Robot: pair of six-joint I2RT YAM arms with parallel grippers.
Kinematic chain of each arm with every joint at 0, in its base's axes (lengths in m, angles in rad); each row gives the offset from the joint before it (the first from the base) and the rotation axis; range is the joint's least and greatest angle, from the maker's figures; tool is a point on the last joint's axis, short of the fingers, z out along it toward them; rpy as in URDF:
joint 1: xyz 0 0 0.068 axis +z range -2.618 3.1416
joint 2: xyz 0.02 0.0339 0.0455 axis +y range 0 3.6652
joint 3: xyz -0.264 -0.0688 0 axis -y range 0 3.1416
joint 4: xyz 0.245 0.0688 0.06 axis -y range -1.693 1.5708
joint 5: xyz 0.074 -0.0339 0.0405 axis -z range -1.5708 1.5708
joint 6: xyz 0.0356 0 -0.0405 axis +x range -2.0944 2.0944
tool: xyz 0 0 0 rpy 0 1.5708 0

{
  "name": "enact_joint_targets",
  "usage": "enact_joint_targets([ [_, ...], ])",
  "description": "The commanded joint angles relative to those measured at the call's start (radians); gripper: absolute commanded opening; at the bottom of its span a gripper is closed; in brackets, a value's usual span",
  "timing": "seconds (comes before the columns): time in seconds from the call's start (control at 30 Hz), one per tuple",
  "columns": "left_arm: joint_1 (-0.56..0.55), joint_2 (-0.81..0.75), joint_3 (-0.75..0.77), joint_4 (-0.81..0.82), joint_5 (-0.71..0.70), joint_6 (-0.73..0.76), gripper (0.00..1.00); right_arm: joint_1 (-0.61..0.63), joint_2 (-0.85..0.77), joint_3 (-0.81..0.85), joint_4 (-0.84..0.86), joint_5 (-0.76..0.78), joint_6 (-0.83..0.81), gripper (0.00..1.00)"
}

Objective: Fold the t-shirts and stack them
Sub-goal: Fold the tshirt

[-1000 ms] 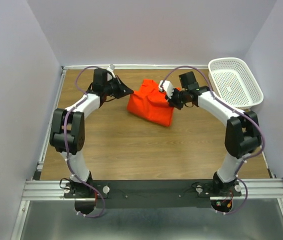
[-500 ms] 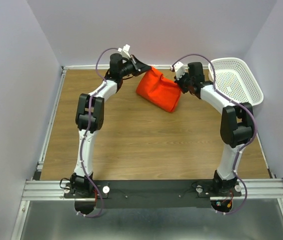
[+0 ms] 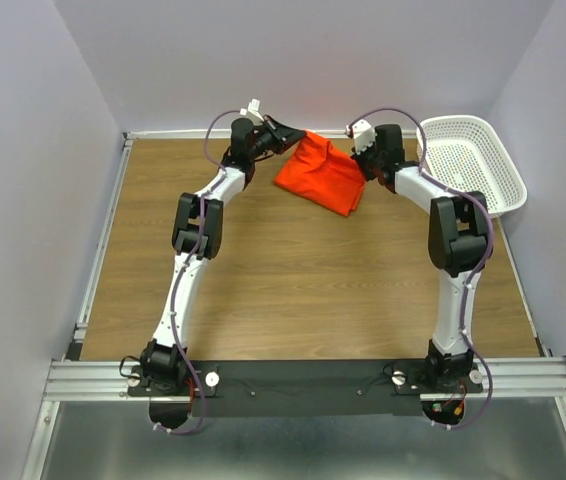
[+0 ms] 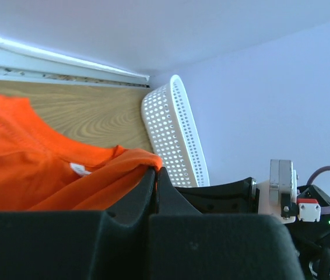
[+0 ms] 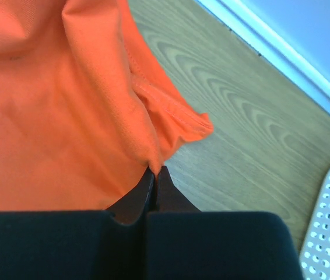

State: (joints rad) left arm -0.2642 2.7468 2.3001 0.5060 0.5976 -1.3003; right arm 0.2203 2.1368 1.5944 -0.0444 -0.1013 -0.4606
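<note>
The bright orange-red t-shirt hangs stretched between both grippers near the table's far edge, its lower part drooping toward the wood. My left gripper is shut on the shirt's upper left corner; in the left wrist view the t-shirt is pinched at the left gripper's tips, neck label showing. My right gripper is shut on the upper right corner; in the right wrist view a hemmed edge of the t-shirt runs into the right gripper's closed tips.
A white perforated basket stands at the far right, close behind the right arm; it also shows as the basket in the left wrist view. The back wall and a metal rail run just beyond the shirt. Wooden tabletop lies in front.
Both arms have stretched out toward the back wall and sunk slightly, carrying the shirt, already stretched between the grippers, farther toward the far edge.
</note>
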Motion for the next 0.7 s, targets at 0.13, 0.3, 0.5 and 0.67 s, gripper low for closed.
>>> enact_joint_targets([
  [0.13,0.003,0.017,0.045,0.031,-0.081,-0.044,0.00,-0.019,0.072,0.102,0.035,0.043,0.046,0.01],
  [0.3,0.005,0.002,0.010,0.031,-0.105,-0.045,0.00,-0.021,0.104,0.142,0.035,0.035,0.059,0.01],
  [0.5,0.010,0.001,-0.002,0.040,-0.108,-0.045,0.00,-0.021,0.150,0.188,0.035,0.023,0.053,0.00],
  [0.67,0.014,0.001,-0.021,0.051,-0.119,-0.053,0.00,-0.019,0.204,0.239,0.035,0.031,0.062,0.01],
])
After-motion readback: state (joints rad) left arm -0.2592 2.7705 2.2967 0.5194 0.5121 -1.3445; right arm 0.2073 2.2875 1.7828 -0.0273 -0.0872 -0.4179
